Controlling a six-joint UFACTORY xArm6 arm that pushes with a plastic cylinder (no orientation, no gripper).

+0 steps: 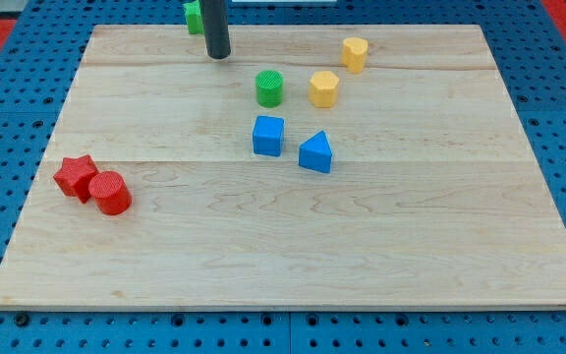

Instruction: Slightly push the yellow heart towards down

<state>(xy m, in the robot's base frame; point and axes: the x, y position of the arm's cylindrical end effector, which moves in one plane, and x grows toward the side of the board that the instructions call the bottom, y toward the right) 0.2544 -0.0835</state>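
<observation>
The yellow heart (355, 53) sits near the view's top, right of centre, on the wooden board (283, 246). A second yellow block, pentagon-like (324, 88), lies just below and left of it. My tip (218, 56) rests on the board near the top edge, well to the left of the yellow heart and not touching it. A green block (194, 17) is partly hidden behind the rod at the top edge.
A green cylinder (269, 88) stands left of the yellow pentagon. A blue cube (268, 136) and a blue triangle (315, 153) lie below them. A red star (75, 177) and a red cylinder (111, 193) touch at the left edge.
</observation>
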